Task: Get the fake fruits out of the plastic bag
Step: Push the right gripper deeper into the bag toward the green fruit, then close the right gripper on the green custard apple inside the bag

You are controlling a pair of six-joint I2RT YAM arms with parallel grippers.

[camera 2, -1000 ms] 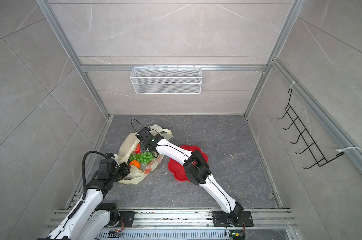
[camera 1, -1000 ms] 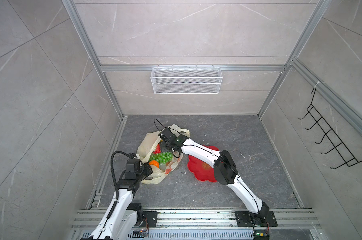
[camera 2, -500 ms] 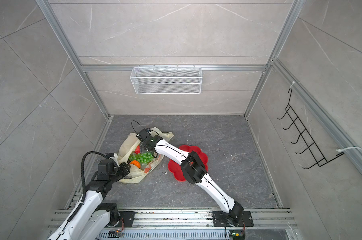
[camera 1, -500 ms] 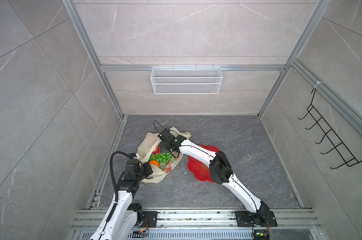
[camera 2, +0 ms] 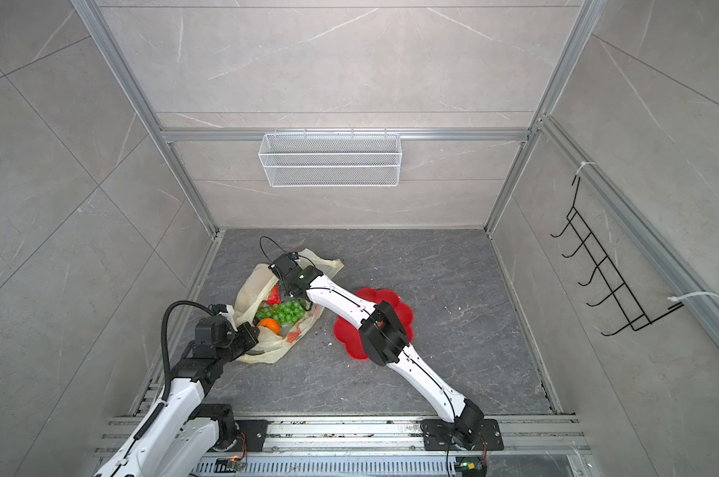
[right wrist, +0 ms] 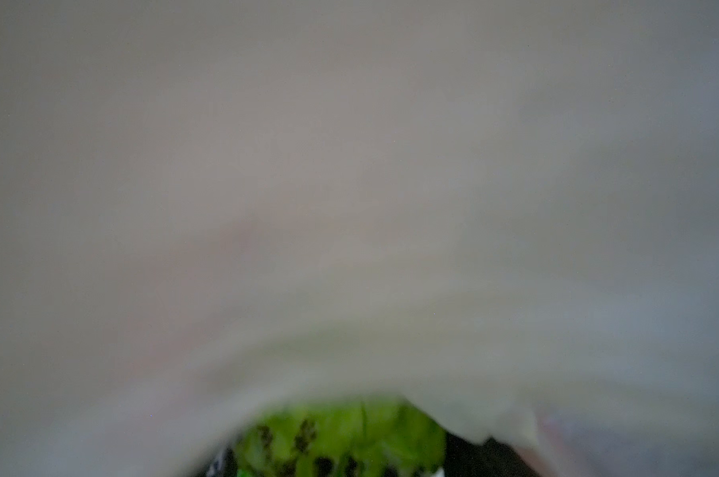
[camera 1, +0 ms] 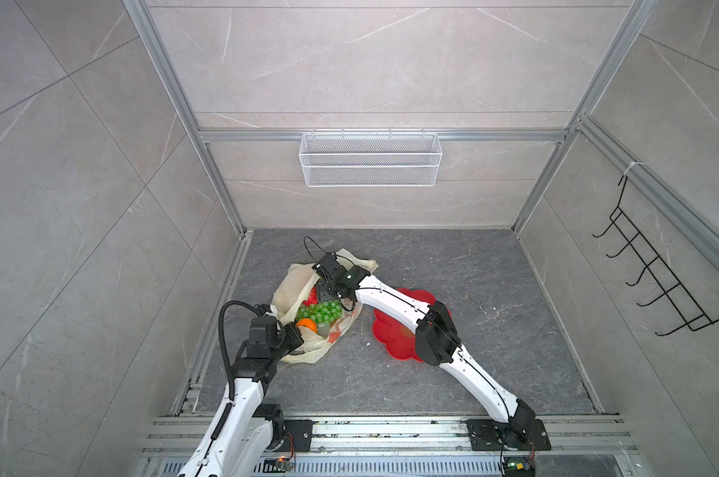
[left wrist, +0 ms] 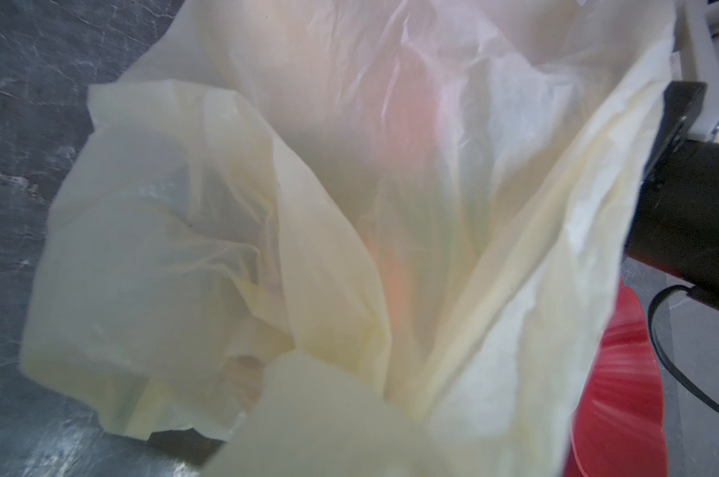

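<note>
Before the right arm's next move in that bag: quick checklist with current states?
1. Left gripper shut on the near edge of the pale-yellow crinkly plastic bag: ok.
2. Right gripper inside the bag's mouth: ok.
3. Right jaws' state, anything held: cannot tell; the right wrist view is blurred, bag film over it.
4. Green plastic grape bunch and round orange plastic fruit out of the bag: not ok, both inside.
5. Red flower-shaped plastic plate beside the bag, fruit-free where visible: ok.
</note>
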